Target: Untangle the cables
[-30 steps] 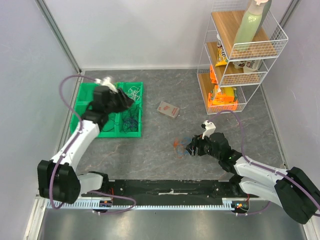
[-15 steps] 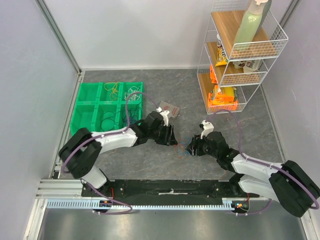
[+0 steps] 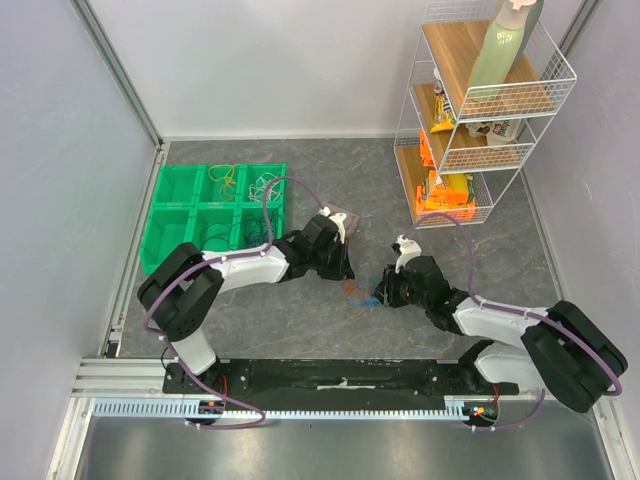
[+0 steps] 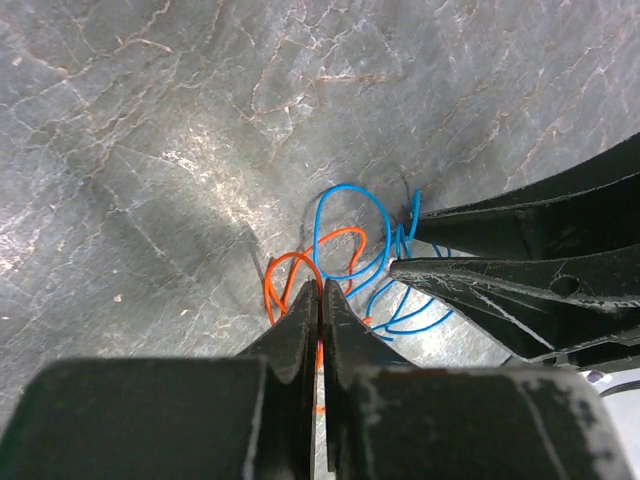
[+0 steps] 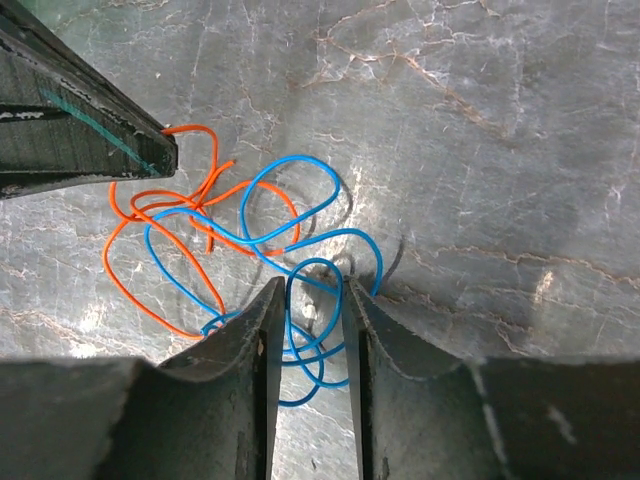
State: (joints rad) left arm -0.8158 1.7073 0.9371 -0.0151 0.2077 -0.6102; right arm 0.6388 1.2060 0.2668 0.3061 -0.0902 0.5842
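A tangle of orange cable (image 4: 285, 262) and blue cable (image 4: 345, 195) lies on the grey tabletop, small in the top view (image 3: 358, 293). My left gripper (image 4: 320, 288) comes at it from the left (image 3: 345, 277) and is shut on a strand of the orange cable. From the right, my right gripper (image 5: 308, 288) reaches the tangle (image 3: 380, 296). Its jaws stand apart with loops of the blue cable (image 5: 300, 170) between them, not pinched. The orange cable (image 5: 130, 270) spreads left of them. More cables, yellow (image 3: 225, 178) and white (image 3: 262, 185), lie in the green tray.
A green compartment tray (image 3: 170, 215) sits at the left of the table. A white wire rack (image 3: 480, 110) with packets and a bottle stands at the back right. A small flat packet (image 3: 345, 213) lies behind the left arm.
My left arm swung from over the green tray to the tangle and shut on the orange cable. My right gripper's jaws narrowed around the blue loops.
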